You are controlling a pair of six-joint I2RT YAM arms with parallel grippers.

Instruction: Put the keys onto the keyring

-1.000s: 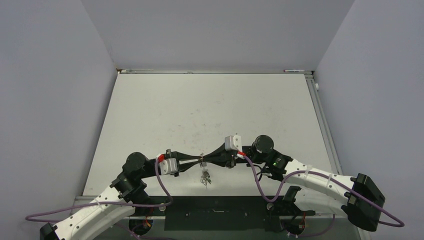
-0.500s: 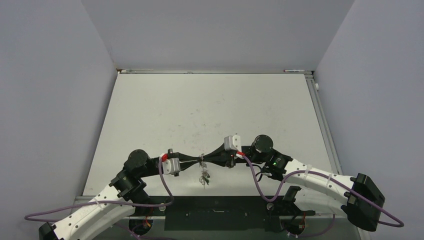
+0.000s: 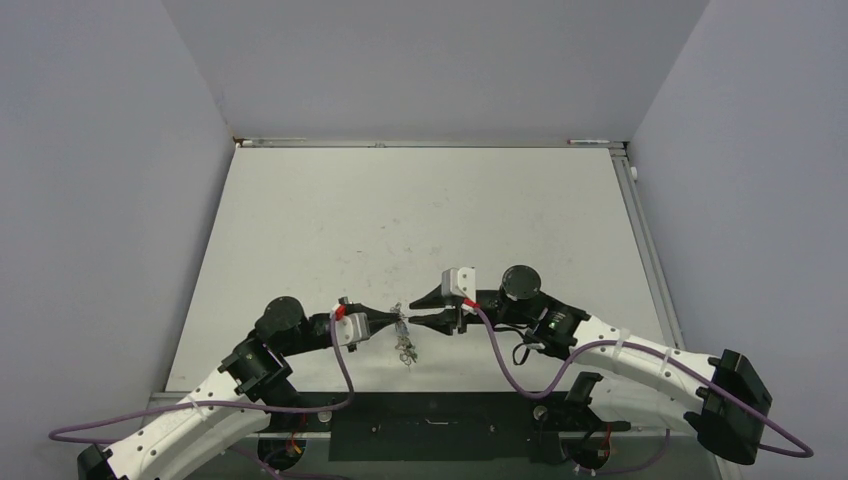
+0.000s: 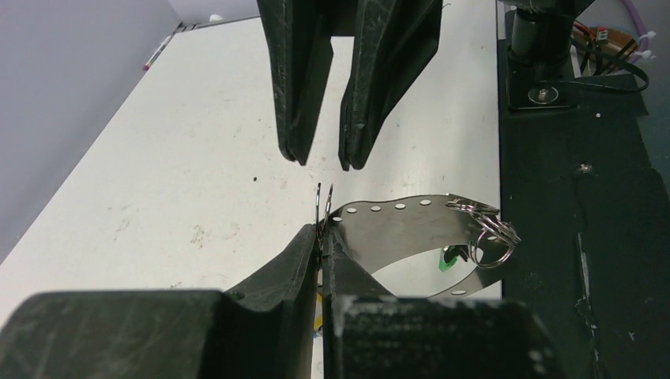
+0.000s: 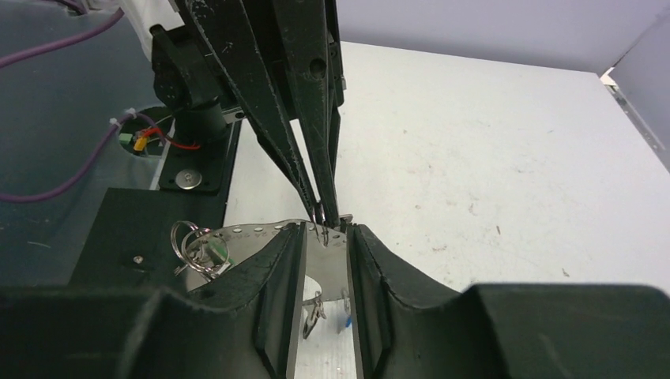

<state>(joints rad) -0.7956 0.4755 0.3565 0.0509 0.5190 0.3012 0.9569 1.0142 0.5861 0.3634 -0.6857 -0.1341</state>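
L jaws clamped on keyring (image 4: pixel 325 207) | R jaws part-open, tips just off it, facing

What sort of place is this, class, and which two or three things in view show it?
Probably a robotics lab test cell. A white table is boxed in by plain grey walls, and a left arm and right arm are mounted on a black base plate at its near edge.
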